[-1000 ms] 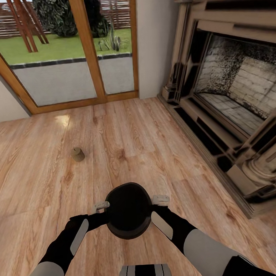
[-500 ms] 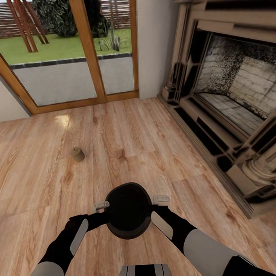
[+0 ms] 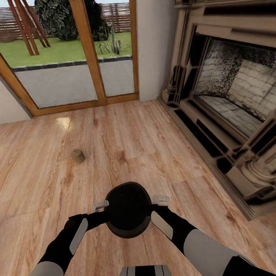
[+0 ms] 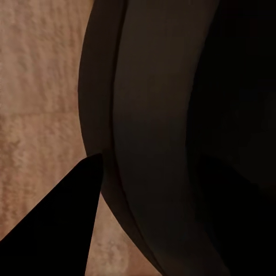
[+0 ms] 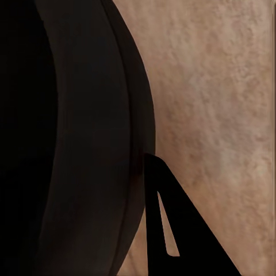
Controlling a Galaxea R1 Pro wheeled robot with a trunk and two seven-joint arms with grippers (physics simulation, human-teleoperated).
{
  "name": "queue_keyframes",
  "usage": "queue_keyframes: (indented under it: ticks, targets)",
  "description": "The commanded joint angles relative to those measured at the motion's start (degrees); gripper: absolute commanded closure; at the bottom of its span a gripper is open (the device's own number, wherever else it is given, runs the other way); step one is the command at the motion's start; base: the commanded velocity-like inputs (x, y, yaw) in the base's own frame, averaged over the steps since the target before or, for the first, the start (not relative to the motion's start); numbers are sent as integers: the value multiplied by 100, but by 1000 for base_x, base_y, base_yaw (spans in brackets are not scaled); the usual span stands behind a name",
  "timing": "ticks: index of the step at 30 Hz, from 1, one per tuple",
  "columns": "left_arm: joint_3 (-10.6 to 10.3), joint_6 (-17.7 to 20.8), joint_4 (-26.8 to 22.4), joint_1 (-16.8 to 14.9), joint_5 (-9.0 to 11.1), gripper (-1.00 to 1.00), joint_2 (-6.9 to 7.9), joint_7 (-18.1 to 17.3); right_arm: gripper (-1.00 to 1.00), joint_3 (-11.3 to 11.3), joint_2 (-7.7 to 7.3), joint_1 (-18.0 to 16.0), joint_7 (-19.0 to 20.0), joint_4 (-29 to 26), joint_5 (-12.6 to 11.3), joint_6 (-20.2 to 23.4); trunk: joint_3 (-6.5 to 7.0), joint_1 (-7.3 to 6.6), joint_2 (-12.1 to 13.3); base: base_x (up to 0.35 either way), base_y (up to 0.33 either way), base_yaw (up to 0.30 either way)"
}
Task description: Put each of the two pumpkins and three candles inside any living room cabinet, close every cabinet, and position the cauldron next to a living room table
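The matte black cauldron (image 3: 128,210) hangs just above the wooden floor in front of my trunk, held between both arms. My left gripper (image 3: 103,207) grips its rim on one side and my right gripper (image 3: 158,201) grips the opposite side. In the left wrist view the cauldron's wall (image 4: 155,132) is close up with one dark finger (image 4: 57,230) outside it. The right wrist view has the cauldron (image 5: 75,144) with a finger (image 5: 178,230) beside its wall. A short tan candle (image 3: 78,156) stands on the floor ahead and to the left. The pumpkins and the cabinet are out of view.
A large stone fireplace (image 3: 233,100) with a raised hearth runs along the right side. Glass doors with wooden frames (image 3: 89,51) lie straight ahead, with a garden beyond them. Open wooden floor (image 3: 126,138) stretches between me and the doors.
The whole picture has shifted slightly, so the camera has moved a little. Arms and cauldron keep the same place relative to me.
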Motion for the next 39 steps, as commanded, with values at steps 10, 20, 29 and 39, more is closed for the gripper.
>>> queue_keyframes:
  ticks: [10, 20, 29, 39]
  targets:
    - [-16, 18, 0, 3, -45, 100, 9, -5, 100, 29, -10, -8, 69, -33, 3, 5, 174, -22, 9, 0, 0, 0]
    - [-16, 18, 0, 1, -39, 100, 11, -5, 100, 29, -10, -8, 75, -38, 2, 0, 370, -164, 255, 0, 0, 0]
    - [-23, 18, 0, 3, -37, 100, 11, -5, 100, 29, -10, -8, 76, -43, 3, -2, 532, -362, 616, 0, 0, 0]
    - [-16, 20, 0, 2, -37, 100, 15, -9, 100, 29, -10, -8, 76, -51, 3, -4, 712, -581, 1017, 0, 0, 6]
